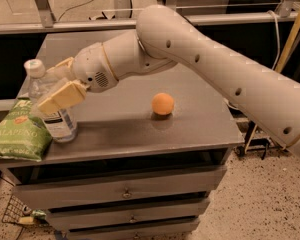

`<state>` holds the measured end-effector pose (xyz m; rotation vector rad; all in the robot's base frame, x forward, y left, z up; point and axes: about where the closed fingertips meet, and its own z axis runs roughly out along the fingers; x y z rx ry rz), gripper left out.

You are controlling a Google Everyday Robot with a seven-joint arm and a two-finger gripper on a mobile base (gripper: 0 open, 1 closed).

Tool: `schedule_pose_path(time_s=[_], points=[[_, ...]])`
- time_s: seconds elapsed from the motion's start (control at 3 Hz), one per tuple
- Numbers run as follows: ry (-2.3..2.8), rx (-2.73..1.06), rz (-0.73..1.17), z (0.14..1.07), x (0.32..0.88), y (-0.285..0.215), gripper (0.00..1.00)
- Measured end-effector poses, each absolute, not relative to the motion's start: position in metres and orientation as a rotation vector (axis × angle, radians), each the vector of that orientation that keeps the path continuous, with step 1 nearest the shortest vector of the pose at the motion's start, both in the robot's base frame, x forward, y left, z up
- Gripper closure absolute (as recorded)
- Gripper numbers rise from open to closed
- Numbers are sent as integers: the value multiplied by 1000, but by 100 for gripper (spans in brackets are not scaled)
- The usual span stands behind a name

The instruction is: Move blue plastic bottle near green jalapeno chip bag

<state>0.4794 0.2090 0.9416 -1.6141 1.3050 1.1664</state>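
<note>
Gripper [49, 86] is at the left of frame, over the left end of the grey table [130, 134]. Arm [215, 69] comes in from the right edge.
Blue plastic bottle [60, 125] stands upright, base on the tabletop, sitting between the jaws. The front tan finger [65, 95] lies across the bottle's upper body. The rear one shows just behind it, below the white cap. The gap is wider than the bottle, so this reads as letting go of the bottle.
Green jalapeno chip bag [19, 136] lies flat at the lower-left corner of the table, its right edge touching or just beside the bottle's base. I can't tell which.
Orange ball [162, 104] is at mid-table, well apart from both.
Drawer fronts [125, 189] sit below the tabletop.
</note>
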Motion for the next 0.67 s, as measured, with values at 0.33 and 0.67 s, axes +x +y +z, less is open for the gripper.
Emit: schedule_pose_path(time_s=[0.33,0.67], points=[[1304,-1616,1167,942,479,210,0],[1303,-1616,1167,942,478,210,0]])
